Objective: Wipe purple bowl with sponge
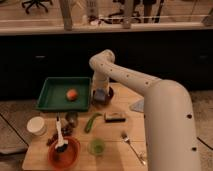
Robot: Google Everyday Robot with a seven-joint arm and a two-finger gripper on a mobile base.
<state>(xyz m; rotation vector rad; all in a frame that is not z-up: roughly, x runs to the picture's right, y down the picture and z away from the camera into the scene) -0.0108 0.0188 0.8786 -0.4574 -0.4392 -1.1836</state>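
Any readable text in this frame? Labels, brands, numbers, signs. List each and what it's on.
None: no word, number or sign can be read anywhere in the camera view.
The robot arm shows plain white, with no legible marking.
The green tray, the white cup and the dark block show no label.
The claw, at the purple bowl beside the tray, shows no text either.

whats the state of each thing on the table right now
gripper: low inside the purple bowl
purple bowl: upright, right of the green tray
sponge: at the gripper, in the purple bowl
green tray: flat, holds one orange fruit
orange-red bowl: upright, brush leaning in it
green cup: upright
fork: lying flat
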